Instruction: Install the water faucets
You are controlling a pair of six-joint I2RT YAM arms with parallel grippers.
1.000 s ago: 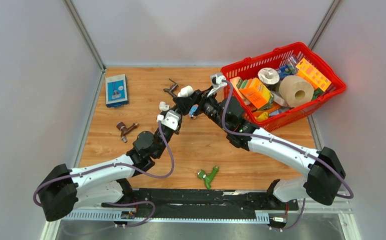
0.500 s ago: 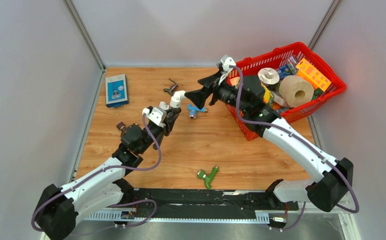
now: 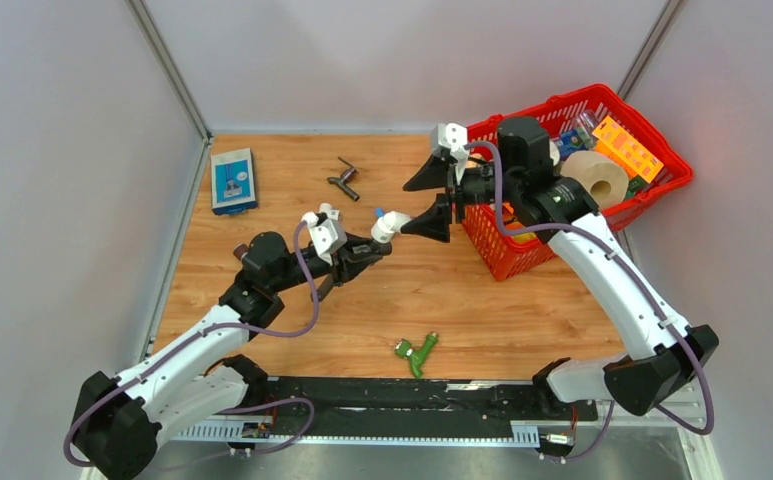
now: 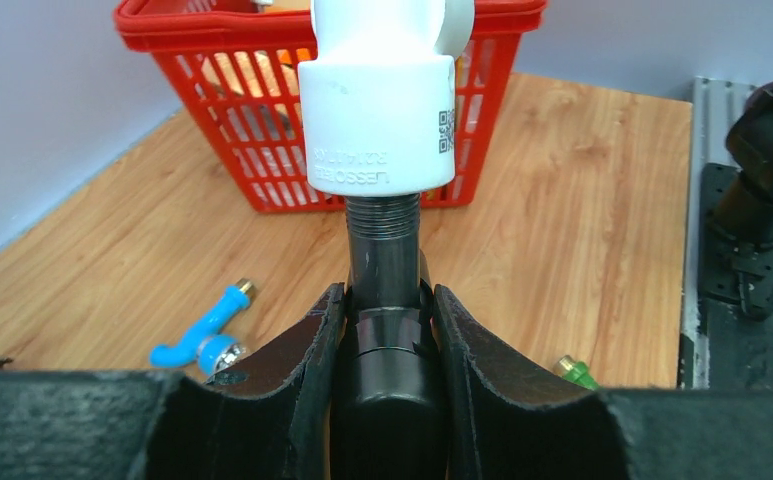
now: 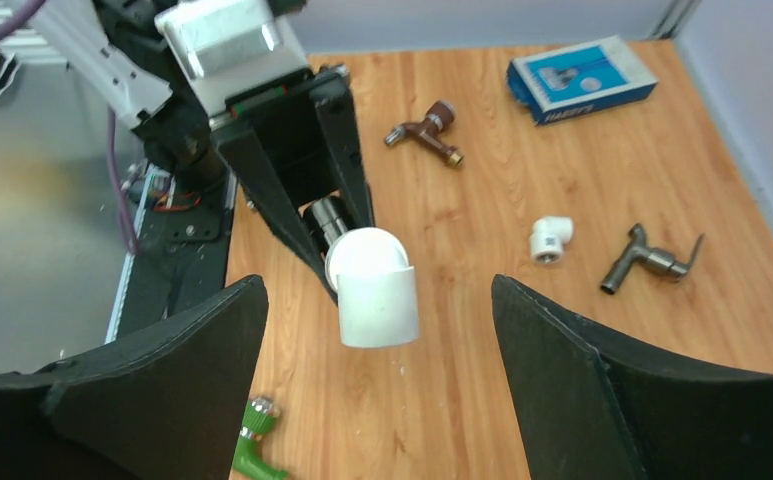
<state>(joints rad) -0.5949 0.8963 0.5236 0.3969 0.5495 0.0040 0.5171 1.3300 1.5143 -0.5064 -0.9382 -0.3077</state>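
Swinging right since half a second ago, the left gripper (image 3: 374, 246) now carries its load to mid-table, while the right gripper (image 3: 429, 198) has drawn back toward the red basket (image 3: 572, 100).

The left wrist view shows the grip up close: both fingers are clamped on a dark stem (image 4: 384, 250), whose bare threads run up into a white elbow (image 4: 377, 120) screwed on above. What the stem belongs to I cannot tell. That view also shows the blue faucet (image 4: 200, 332) lying on the wood, nearly hidden from above.

The right wrist view shows its own fingers spread wide, the elbow between them and touching neither. It also shows a brown faucet (image 5: 424, 132), a second elbow (image 5: 550, 240) and the grey faucet (image 5: 652, 262) with its side lever, all lying loose and well apart. The green faucet (image 3: 417, 352) lies near the table's front edge.
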